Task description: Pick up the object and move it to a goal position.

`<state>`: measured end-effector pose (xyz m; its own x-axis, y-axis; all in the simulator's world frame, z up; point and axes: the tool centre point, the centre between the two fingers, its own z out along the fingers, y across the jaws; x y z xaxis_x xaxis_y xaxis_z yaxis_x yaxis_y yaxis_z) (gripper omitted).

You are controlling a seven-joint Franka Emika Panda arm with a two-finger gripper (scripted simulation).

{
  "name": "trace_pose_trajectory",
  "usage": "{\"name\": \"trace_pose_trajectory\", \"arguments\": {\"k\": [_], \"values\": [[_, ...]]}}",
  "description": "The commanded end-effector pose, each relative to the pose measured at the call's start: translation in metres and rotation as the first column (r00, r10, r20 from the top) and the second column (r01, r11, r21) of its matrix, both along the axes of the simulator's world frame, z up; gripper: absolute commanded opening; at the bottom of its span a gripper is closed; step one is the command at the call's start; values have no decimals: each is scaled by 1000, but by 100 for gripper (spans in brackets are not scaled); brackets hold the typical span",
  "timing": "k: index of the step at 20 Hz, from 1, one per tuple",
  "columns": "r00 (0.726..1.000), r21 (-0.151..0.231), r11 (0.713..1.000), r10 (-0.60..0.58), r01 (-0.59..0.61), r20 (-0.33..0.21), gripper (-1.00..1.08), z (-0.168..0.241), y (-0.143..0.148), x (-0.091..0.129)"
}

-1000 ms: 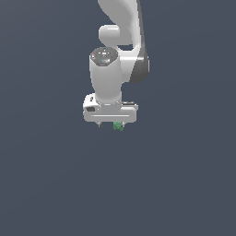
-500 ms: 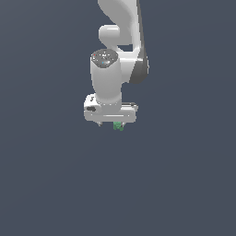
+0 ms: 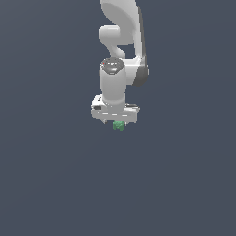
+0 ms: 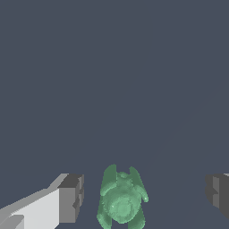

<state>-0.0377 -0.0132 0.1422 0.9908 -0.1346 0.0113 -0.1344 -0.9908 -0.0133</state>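
The object (image 4: 121, 199) is a small matte green lumpy thing with short side protrusions, lying on the dark grey floor. In the wrist view it sits between my two grey fingertips (image 4: 71, 198), with a gap on each side. My gripper (image 4: 145, 197) is open and touches nothing. In the exterior view the white arm points straight down, and the object (image 3: 119, 125) peeks out just under the gripper (image 3: 115, 121), whose fingers are mostly hidden behind the hand.
A plain dark grey floor (image 3: 55, 184) fills both views. No other objects, containers or edges show.
The arm has shifted a little toward the exterior view's right and slightly lower over the object. The green object has stayed where it was.
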Motion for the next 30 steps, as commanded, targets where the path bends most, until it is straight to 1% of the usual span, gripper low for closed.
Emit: {"name": "trace_pose_trajectory", "arguments": {"k": [1, 7, 13, 17, 23, 30], "values": [[1000, -3, 1000, -29, 29, -4, 100, -13, 5, -15], [996, -8, 996, -86, 86, -9, 100, -37, 14, -47], [993, -11, 993, -118, 118, -12, 100, -50, 19, -67], [992, -12, 992, -126, 126, -13, 100, -53, 20, -72], [992, -12, 992, -124, 124, -14, 100, -57, 20, -71], [992, -12, 992, -126, 126, -13, 100, -86, 20, -73]]}}
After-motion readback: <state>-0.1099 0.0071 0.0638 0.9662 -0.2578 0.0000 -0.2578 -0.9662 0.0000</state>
